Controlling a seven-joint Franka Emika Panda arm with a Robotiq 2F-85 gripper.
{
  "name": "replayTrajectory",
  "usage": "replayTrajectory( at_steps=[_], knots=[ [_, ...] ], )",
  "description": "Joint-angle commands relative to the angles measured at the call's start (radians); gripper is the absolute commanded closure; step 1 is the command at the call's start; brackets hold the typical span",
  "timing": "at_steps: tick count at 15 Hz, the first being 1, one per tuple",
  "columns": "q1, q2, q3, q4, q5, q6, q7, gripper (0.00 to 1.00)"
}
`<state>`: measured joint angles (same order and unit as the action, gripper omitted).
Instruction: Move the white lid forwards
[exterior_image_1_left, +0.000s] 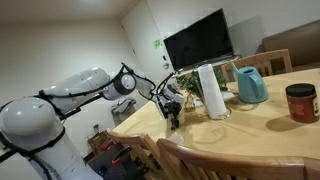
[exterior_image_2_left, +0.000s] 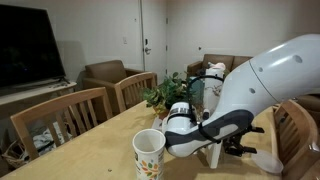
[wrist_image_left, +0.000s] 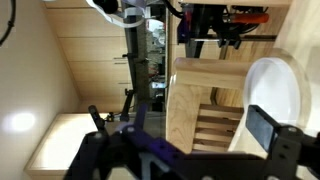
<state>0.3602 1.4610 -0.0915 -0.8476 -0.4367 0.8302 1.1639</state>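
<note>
In the wrist view the white lid (wrist_image_left: 277, 85) lies as a flat pale oval on the tan table (wrist_image_left: 305, 40), close to the table's edge. My gripper (wrist_image_left: 180, 122) is open. Its right finger (wrist_image_left: 264, 126) overlaps the lid's lower rim, its left finger (wrist_image_left: 96, 120) hangs over the table near its edge, and nothing is held between them. In an exterior view the gripper (exterior_image_1_left: 173, 112) hovers low over the table's end, where I cannot make out the lid. The lid shows beside my gripper in the other exterior view.
A tall white cylinder (exterior_image_1_left: 210, 92), a teal pitcher (exterior_image_1_left: 250, 85), a red jar (exterior_image_1_left: 300, 103) and a plant (exterior_image_1_left: 186, 82) stand on the table. A white cup (exterior_image_2_left: 148, 155) stands near my arm. Wooden chairs (wrist_image_left: 205, 105) (exterior_image_1_left: 225, 160) line the table's edges.
</note>
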Motion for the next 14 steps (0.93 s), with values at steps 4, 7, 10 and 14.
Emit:
replayTrajectory(
  at_steps=[4, 7, 10, 14],
  knots=[
    [-0.03, -0.123, 0.021, -0.083, 0.056, 0.2, 0.035, 0.0],
    [-0.038, -0.198, 0.017, -0.15, 0.057, 0.247, 0.058, 0.0],
    [-0.05, -0.31, 0.019, -0.273, 0.063, 0.289, 0.1, 0.0],
    [-0.073, -0.457, 0.027, -0.429, 0.094, 0.364, 0.134, 0.0]
  ],
)
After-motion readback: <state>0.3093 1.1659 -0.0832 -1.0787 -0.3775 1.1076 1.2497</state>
